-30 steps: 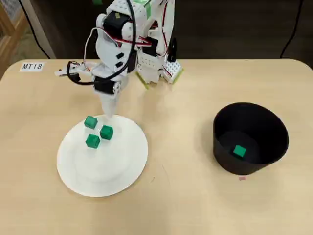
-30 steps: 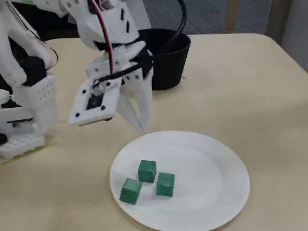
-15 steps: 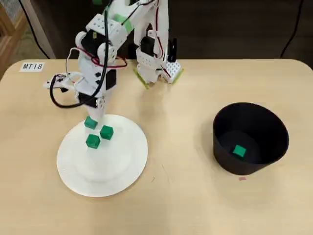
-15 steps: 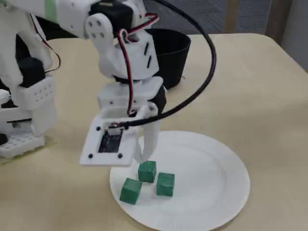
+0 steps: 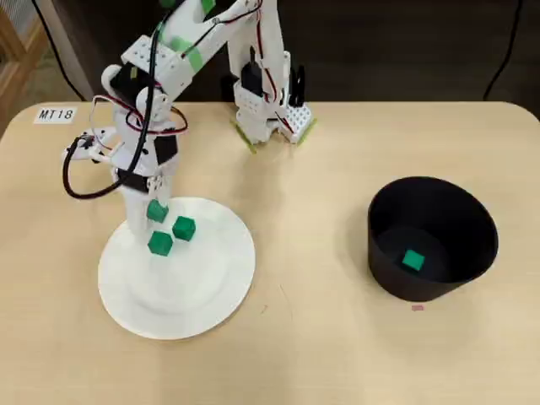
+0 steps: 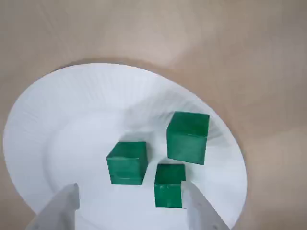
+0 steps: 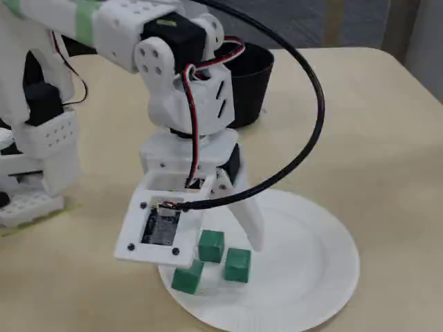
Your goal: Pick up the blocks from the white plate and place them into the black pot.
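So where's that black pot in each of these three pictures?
Overhead view: the black pot stands at the right, one green block inside.
Wrist view: not in it.
Fixed view: its rim shows at top centre, behind the arm.
Shared landmark: the white plate, in all three views.

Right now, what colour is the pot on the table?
Matte black; the black pot shows best in the overhead view.
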You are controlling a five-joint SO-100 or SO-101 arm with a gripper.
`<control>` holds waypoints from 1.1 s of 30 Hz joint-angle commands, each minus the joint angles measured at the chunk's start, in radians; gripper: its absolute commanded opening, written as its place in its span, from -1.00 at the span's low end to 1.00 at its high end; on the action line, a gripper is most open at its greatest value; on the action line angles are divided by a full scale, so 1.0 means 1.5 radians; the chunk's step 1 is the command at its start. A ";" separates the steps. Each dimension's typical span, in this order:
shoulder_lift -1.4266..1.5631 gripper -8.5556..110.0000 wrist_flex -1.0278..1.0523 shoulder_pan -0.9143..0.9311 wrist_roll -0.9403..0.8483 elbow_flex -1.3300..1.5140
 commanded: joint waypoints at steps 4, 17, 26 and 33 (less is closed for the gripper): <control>-0.035 -0.32 -0.005 -0.022 -0.001 -0.074; -0.134 -0.33 -0.003 -0.027 0.017 -0.138; -0.185 -0.36 -0.008 -0.032 0.020 -0.168; -0.216 -0.42 -0.008 -0.032 0.020 -0.186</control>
